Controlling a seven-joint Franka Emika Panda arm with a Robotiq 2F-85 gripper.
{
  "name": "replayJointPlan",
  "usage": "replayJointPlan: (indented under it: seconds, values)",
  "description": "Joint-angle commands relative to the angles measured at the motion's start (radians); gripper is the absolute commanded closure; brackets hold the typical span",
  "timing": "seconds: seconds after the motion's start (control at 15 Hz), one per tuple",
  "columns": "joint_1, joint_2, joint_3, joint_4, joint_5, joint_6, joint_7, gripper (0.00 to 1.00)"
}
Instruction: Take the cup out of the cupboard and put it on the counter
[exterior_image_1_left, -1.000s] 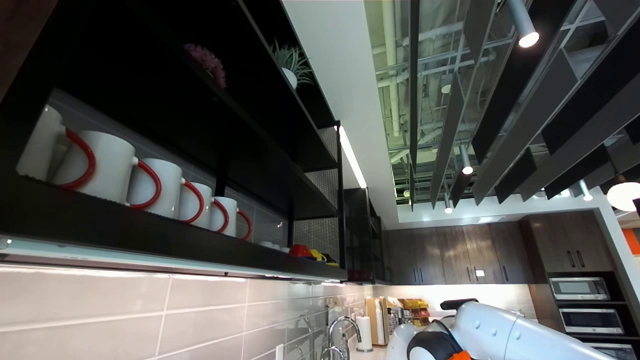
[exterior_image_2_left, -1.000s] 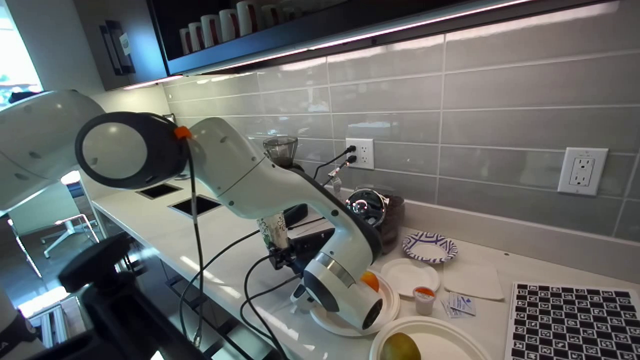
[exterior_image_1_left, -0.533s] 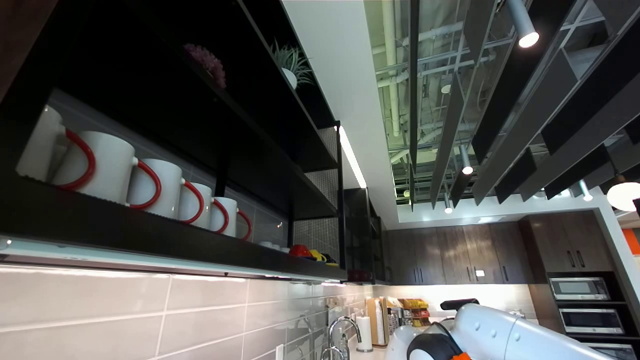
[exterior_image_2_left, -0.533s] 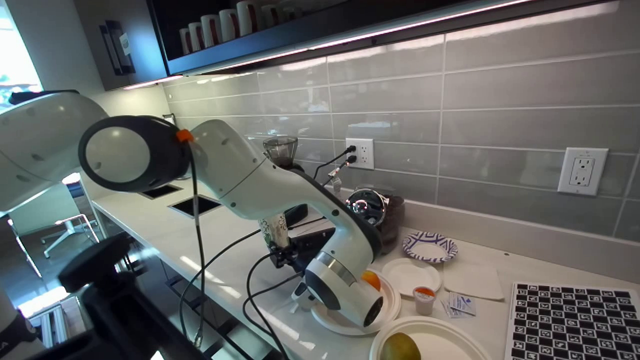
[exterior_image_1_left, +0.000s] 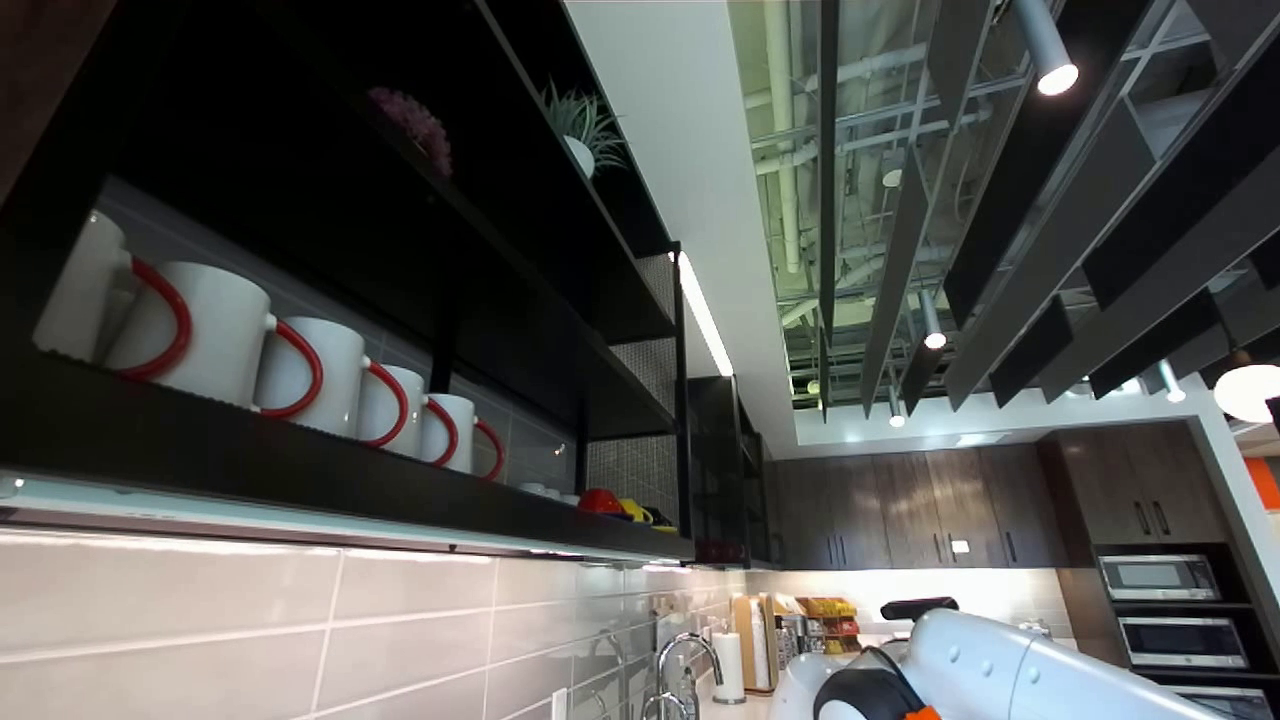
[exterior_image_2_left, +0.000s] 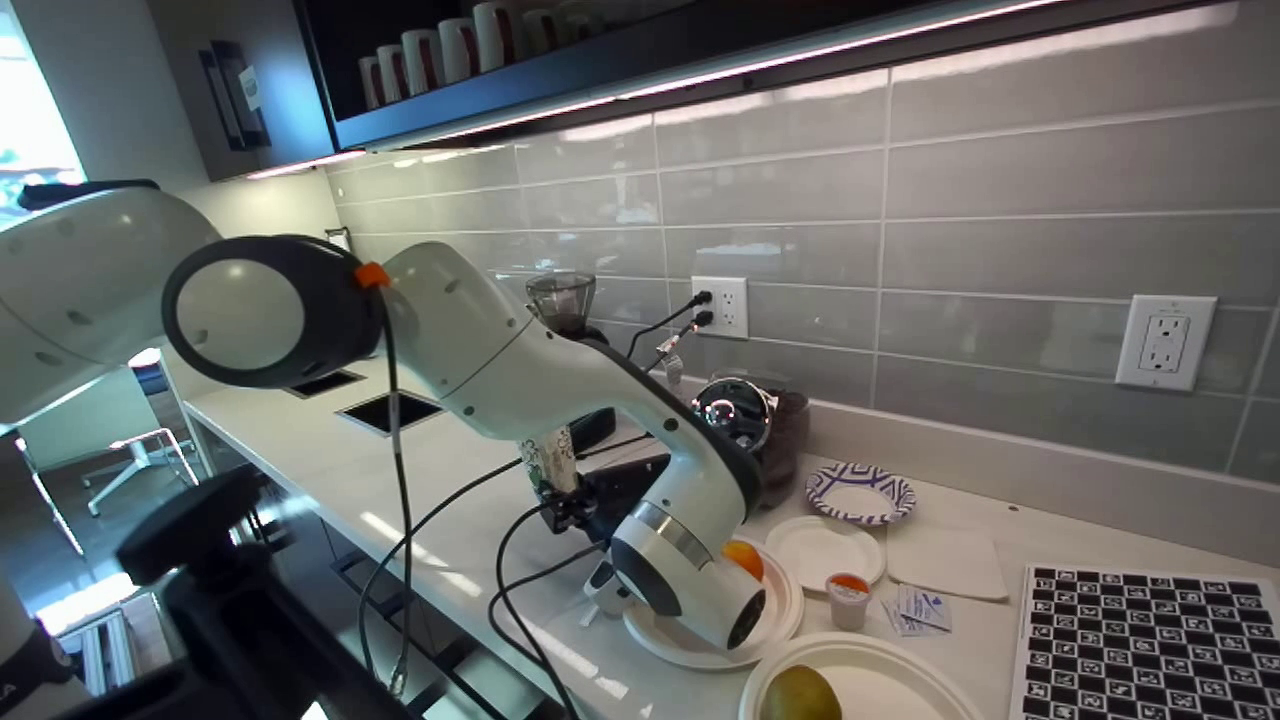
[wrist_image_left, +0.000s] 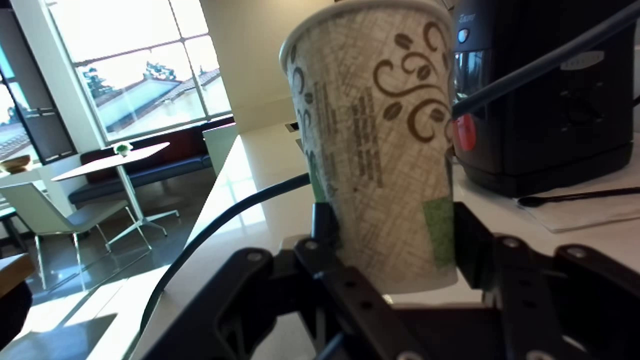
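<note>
Your fingers (wrist_image_left: 472, 247) grip the paper cup (wrist_image_left: 372, 150), out of the cupboard (exterior_image_2_left: 480, 95) and near the tabletop (exterior_image_2_left: 460, 460); contact unclear. Looks like only set-down and release remain.

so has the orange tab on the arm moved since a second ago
Yes, slightly: in an exterior view the orange tab has moved down and closer to the in-use wall outlet.
</note>
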Motion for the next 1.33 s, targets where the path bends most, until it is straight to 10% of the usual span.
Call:
replayJointPlan:
  seconds: [0.0, 0.13, 0.2, 0.4, 1.27]
  values:
    - [-0.004, 0.045, 0.007, 0.055, 0.031, -0.012, 0.037, 0.66]
    - [-0.004, 0.049, 0.008, 0.061, 0.031, -0.012, 0.051, 0.53]
    - [-0.004, 0.051, 0.009, 0.064, 0.031, -0.014, 0.06, 0.16]
    - [-0.003, 0.042, 0.009, 0.054, 0.044, 0.007, 0.069, 0.03]
    - [0.018, -0.045, -0.041, -0.048, 0.025, 0.054, 0.013, 0.0]
